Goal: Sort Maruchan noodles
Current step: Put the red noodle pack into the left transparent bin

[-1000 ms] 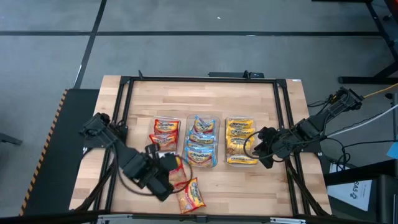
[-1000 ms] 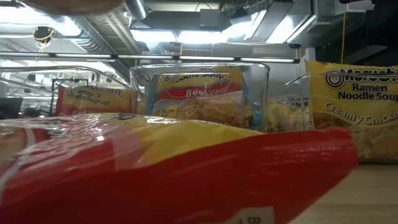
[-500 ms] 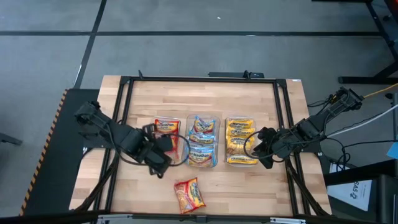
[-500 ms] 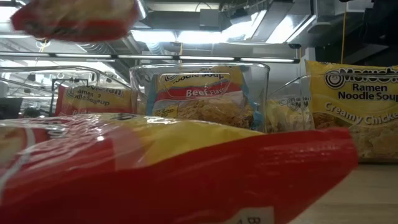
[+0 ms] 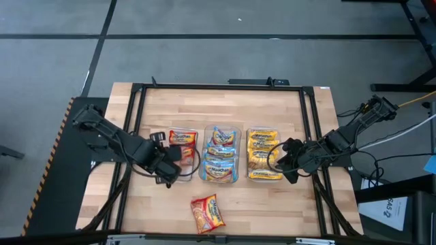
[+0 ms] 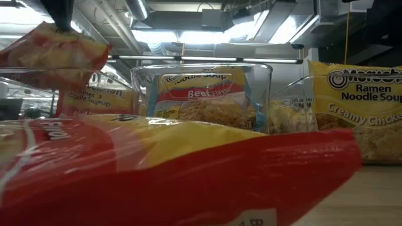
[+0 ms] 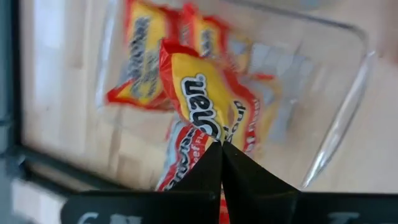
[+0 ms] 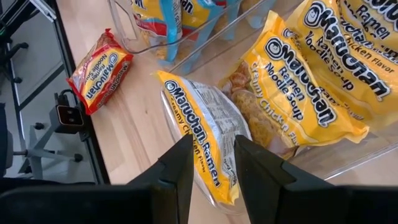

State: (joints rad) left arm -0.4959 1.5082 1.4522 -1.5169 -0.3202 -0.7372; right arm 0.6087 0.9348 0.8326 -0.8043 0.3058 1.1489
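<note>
My left gripper (image 5: 175, 168) is shut on a red-and-yellow Maruchan noodle packet (image 7: 205, 102) above the left clear tub (image 7: 349, 93), which holds other red packets (image 5: 181, 140). In the low view this packet (image 6: 56, 53) hangs at the upper left. Another red packet (image 5: 206, 213) lies flat near the table's front edge. My right gripper (image 5: 281, 165) is at the near right corner of the right tub (image 5: 264, 178), part open and empty above a yellow packet (image 8: 202, 121). The middle tub (image 5: 221, 155) holds blue-trimmed packets. My left gripper pinches the red packet's upper edge (image 7: 216, 135) between its two fingertips, from above and pointing steeply down. The packet hangs tilted below the fingers, clear of the tub and the packets in it. My right gripper holds nothing; the yellow packet lies below its two parted fingers (image 8: 180, 171), which slant down toward the tub. The packet lies tilted, and its far part (image 8: 180, 84) rests over the tub's curved corner.
Yellow packets (image 8: 323, 81) fill the right tub. A black metal frame (image 5: 136, 88) runs around the wooden table. Bare wood lies beyond the tubs and to both sides of the loose red packet (image 8: 99, 70).
My left gripper has carried the red packet from beside the loose packet near the front edge toward the far edge. It now hangs over the left tub, lower in the low view than before. My right gripper has kept still.
</note>
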